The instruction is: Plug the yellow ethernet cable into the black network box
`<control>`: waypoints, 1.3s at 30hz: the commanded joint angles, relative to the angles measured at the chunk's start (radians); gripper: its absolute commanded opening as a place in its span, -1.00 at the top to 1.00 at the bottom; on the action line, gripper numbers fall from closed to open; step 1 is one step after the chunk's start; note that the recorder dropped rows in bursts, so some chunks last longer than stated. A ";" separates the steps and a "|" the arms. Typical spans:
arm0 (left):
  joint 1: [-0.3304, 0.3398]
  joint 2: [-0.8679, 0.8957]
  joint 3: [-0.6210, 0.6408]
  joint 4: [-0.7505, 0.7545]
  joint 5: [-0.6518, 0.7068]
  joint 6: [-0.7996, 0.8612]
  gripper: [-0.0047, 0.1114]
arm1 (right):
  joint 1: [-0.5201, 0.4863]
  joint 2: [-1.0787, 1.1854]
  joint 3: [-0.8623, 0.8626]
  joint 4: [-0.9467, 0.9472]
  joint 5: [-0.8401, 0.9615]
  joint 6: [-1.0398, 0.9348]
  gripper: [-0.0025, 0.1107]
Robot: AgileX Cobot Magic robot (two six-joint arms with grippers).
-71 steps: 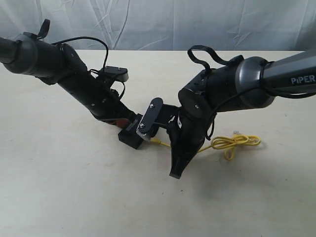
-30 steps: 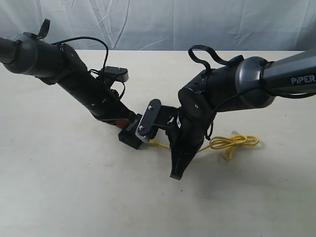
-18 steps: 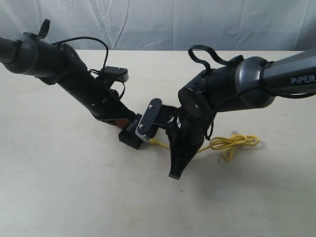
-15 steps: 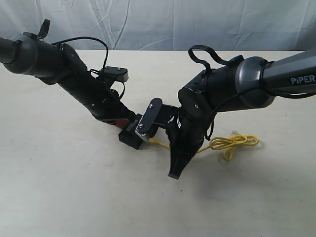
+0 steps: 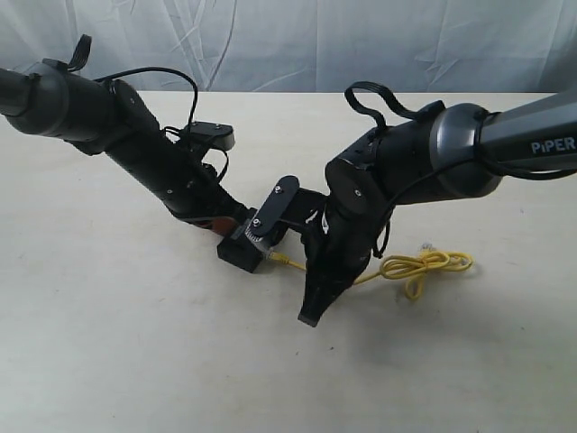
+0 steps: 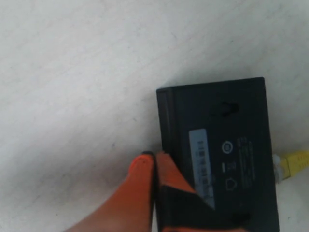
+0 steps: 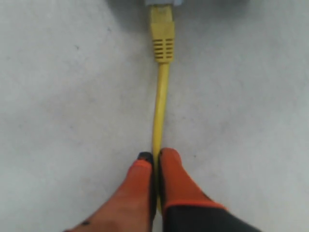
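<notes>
The black network box (image 5: pixel 240 256) lies flat mid-table, its pale label (image 6: pixel 200 162) facing up. My left gripper (image 6: pixel 155 160) is shut, with its orange fingertips together against one long edge of the box and one finger overlapping the top face. The yellow ethernet cable (image 5: pixel 419 263) trails right in a loose loop. My right gripper (image 7: pixel 155 156) is shut on the cable a short way behind the plug (image 7: pixel 162 29). The plug's tip meets the box's side (image 6: pixel 279 163), and I cannot tell how deep it sits.
The tabletop (image 5: pixel 126 361) is pale beige, with a white cloth backdrop (image 5: pixel 270 41) behind it. Both black arms meet over the middle, the right arm (image 5: pixel 424 162) coming in from the right. The cable's far plug (image 5: pixel 430 242) rests beside the loop.
My right gripper has shifted slightly left toward the box, carrying the cable. The loop has been dragged a little left. The left arm and box have stayed still.
</notes>
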 commanded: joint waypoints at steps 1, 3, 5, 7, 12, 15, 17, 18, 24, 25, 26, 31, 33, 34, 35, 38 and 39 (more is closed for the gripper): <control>-0.004 0.001 -0.002 -0.007 0.021 0.001 0.92 | 0.007 -0.011 -0.007 0.086 -0.030 0.001 0.97; -0.004 0.001 -0.002 -0.009 0.021 -0.004 0.92 | 0.009 -0.011 -0.007 0.099 -0.038 -0.001 0.97; -0.004 0.001 -0.002 -0.009 0.025 -0.004 0.92 | 0.009 -0.011 -0.007 0.105 -0.049 -0.004 0.97; -0.004 0.001 -0.002 -0.013 0.029 -0.004 0.92 | 0.009 -0.011 -0.007 0.126 -0.058 -0.004 0.97; -0.004 0.001 -0.002 -0.015 0.029 -0.006 0.92 | 0.009 -0.011 -0.007 0.132 -0.030 -0.004 0.97; -0.004 0.001 -0.002 -0.015 0.029 -0.031 0.92 | 0.009 -0.011 -0.007 0.132 -0.021 -0.004 0.97; -0.004 0.001 -0.002 -0.015 0.029 -0.033 0.92 | 0.009 -0.011 -0.007 0.132 -0.018 0.001 0.97; -0.004 -0.003 -0.002 -0.015 0.029 -0.033 0.92 | 0.009 -0.011 -0.007 0.132 -0.013 0.001 0.97; -0.004 -0.020 -0.002 -0.033 0.039 -0.033 0.92 | 0.009 -0.011 -0.007 0.132 -0.018 0.001 0.97; -0.004 -0.020 -0.002 -0.033 0.039 -0.033 0.92 | 0.009 -0.011 -0.007 0.132 -0.021 0.001 0.97; -0.004 -0.020 -0.002 -0.033 0.042 -0.033 0.92 | 0.009 -0.011 -0.007 0.134 -0.025 0.001 0.97; -0.004 -0.020 -0.002 -0.053 0.049 -0.033 0.92 | 0.009 -0.011 -0.007 0.134 -0.043 0.001 0.97; -0.004 -0.020 -0.002 -0.055 0.055 -0.032 0.92 | 0.009 -0.011 -0.007 0.144 -0.062 0.001 0.97; -0.004 -0.020 -0.002 -0.055 0.055 -0.032 0.92 | 0.009 -0.011 -0.007 0.173 -0.085 0.001 0.97; -0.004 -0.020 -0.002 -0.055 0.055 -0.032 0.92 | 0.009 -0.011 -0.007 0.190 -0.094 0.002 0.97; -0.004 -0.020 -0.002 -0.055 0.055 -0.027 0.92 | 0.009 -0.011 -0.007 0.224 -0.144 0.002 0.97; -0.004 -0.020 -0.002 -0.055 0.055 -0.027 0.92 | 0.009 -0.011 -0.007 0.228 -0.147 0.002 0.97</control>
